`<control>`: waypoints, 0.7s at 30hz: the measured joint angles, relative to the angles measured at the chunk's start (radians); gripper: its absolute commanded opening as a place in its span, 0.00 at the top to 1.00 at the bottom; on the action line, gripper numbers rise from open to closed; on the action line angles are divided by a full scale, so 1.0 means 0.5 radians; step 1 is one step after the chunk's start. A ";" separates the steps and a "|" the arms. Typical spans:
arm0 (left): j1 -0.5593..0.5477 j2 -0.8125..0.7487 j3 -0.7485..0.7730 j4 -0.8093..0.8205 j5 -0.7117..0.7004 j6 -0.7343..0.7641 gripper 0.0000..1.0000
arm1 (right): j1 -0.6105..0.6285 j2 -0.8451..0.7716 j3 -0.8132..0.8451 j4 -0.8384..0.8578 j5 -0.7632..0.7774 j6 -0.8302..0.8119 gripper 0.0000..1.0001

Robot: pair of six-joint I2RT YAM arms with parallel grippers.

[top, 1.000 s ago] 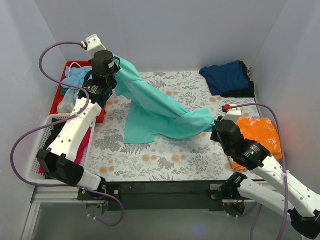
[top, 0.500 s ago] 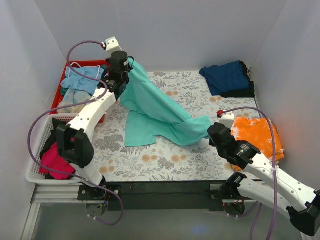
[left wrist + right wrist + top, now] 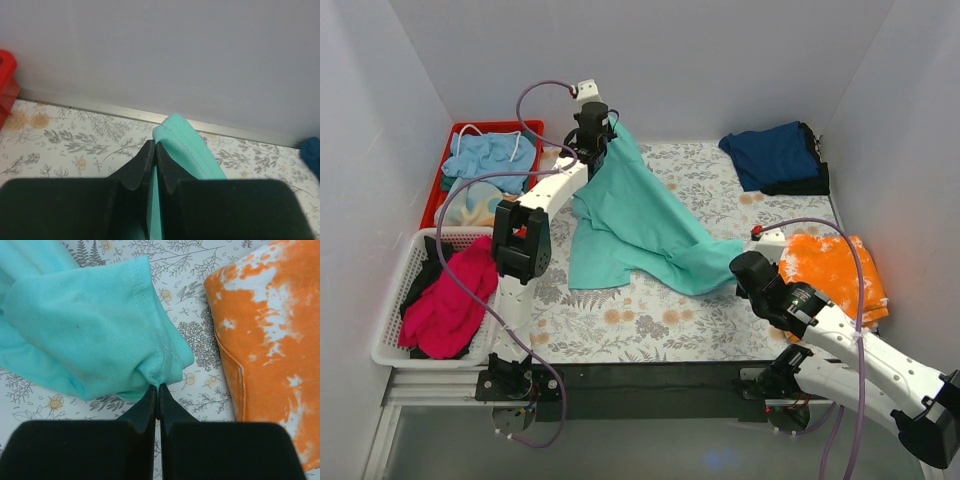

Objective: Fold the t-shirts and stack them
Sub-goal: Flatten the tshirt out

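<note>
The left gripper is squeezed shut on the teal shirt. A thin bit of the cloth is pinched between its two black fingers. A stitched edge of the shirt sticks out just past the tips. Ahead of this gripper is the back wall, and it is near, so there is little room that way. Under it and to its left is bare flowery table. Farther to its left is the red bin with a light blue cloth in it.

From the left gripper the teal shirt hangs down and spreads over the middle of the table. It runs across to the right gripper. That gripper is shut tight too. It pinches a bunched hem of the same shirt, and the seam shows right at its tips.

Just to the right of the right gripper lies the orange-and-white shirt, flat on the table. Its folded edge is near the tips, with a strip of bare table between. The teal cloth fills the room ahead and to the left.

Far ahead of the right gripper, in the back corner, lies the navy shirt, well apart. The magenta shirt sits in the white basket, near the left arm's base.
</note>
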 measured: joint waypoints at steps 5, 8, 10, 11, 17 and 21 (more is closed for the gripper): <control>0.002 0.021 0.196 -0.033 0.008 0.048 0.24 | 0.000 0.050 -0.024 0.008 -0.012 0.013 0.99; 0.004 0.003 0.251 -0.120 -0.042 0.035 0.23 | -0.001 0.098 -0.038 0.034 -0.013 0.017 0.99; 0.004 -0.089 0.111 -0.221 -0.079 -0.011 0.23 | 0.000 0.134 -0.064 0.066 -0.015 0.024 0.99; 0.004 -0.150 0.000 -0.259 -0.087 -0.040 0.25 | 0.000 0.156 -0.083 0.084 -0.020 0.029 0.99; 0.001 -0.832 -1.105 -0.555 -0.043 -0.369 0.38 | -0.001 0.228 -0.204 0.166 -0.074 0.059 0.99; -0.031 -1.196 -1.558 -0.719 -0.043 -0.558 0.39 | -0.001 0.227 -0.253 0.206 -0.107 0.065 0.99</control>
